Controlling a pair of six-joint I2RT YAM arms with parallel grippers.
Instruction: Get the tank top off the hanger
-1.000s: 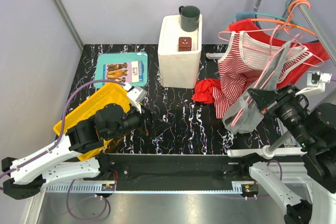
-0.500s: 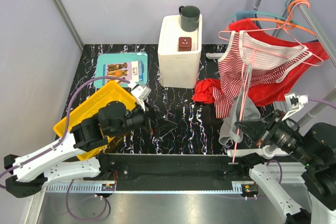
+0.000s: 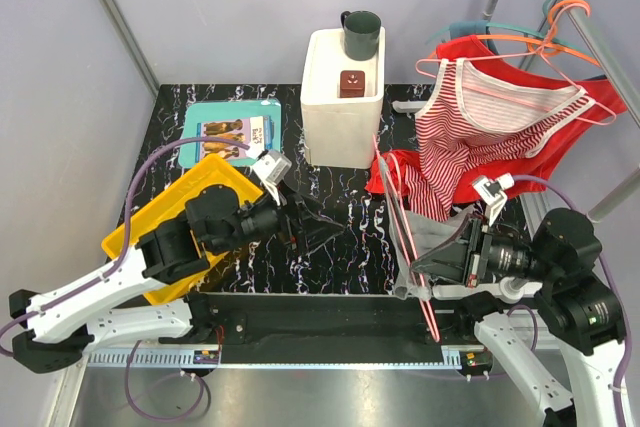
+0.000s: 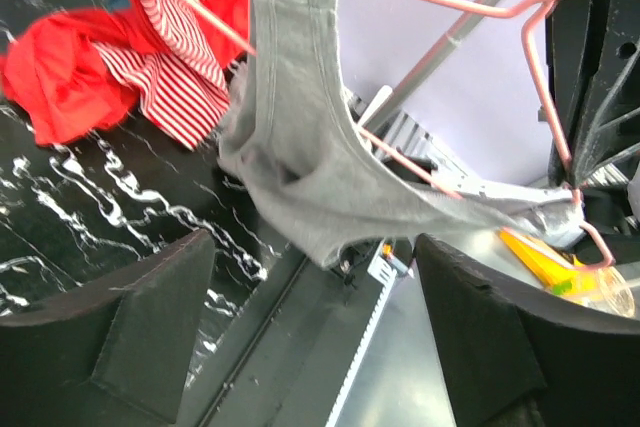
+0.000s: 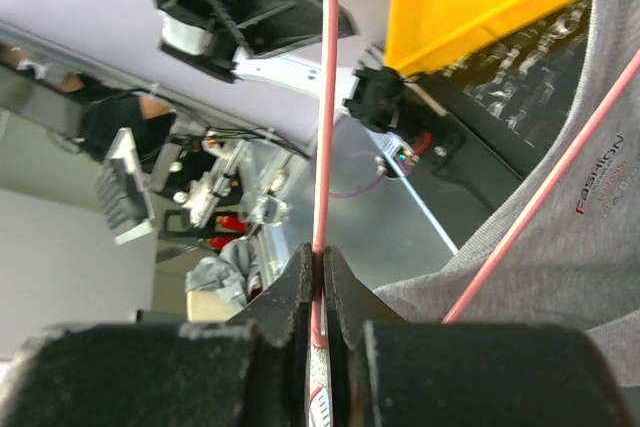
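The right hand (image 5: 320, 252) is clenched on a straight run of the pink wire hanger (image 5: 323, 127). From above its fingertips are visible over the cloth, and its own camera shows the grip. The grey tank top (image 4: 300, 147) is on that hanger, draped over the front right corner of the tabletop (image 3: 340, 187), between the two hands. One strap is cut off by the upper edge of the left wrist view. The hanger's far end shows past the right hand's fingertips. The left hand (image 3: 330, 229) is spread wide and grasps nothing, short of the tank top.
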